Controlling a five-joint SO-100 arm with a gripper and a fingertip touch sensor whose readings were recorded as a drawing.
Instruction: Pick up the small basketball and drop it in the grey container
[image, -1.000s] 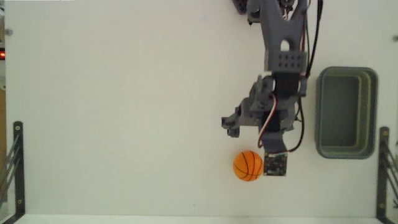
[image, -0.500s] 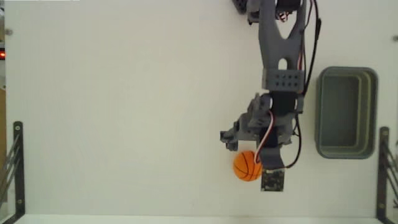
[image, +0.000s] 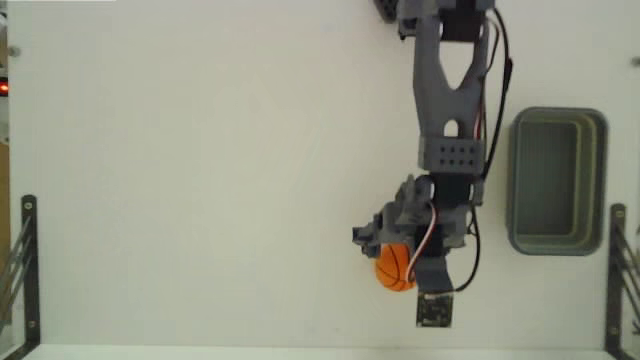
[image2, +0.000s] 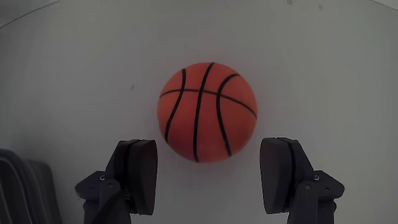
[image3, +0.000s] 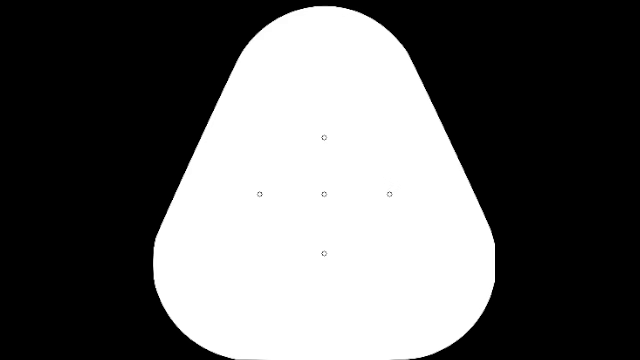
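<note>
The ball (image2: 207, 112) sits on the white table (image: 200, 180), orange with black seams; being round, it has no long axis to line up on. In the wrist view it lies at 12 o'clock from the gripper (image2: 211, 174), centred on the gap, its near edge dipping just between the two dark fingertips (image2: 142, 171). The fingers are spread wide — a clear strip of table shows on either side of the ball, so no contact yet.

In the fixed view the ball (image: 392, 268) is at about 5 o'clock of the table's middle, half hidden under the arm's wrist. The gripper (image: 385, 245) hangs over it, with one grey finger at the ball's 10 o'clock.

The tub (image: 557, 180) stands near the table's 3 o'clock edge, roughly 2 o'clock from the ball and well apart from it — empty as far as I can see.

Judgement: approach nearly done; a short advance toward 12 o'clock in the wrist view, then close.
</note>
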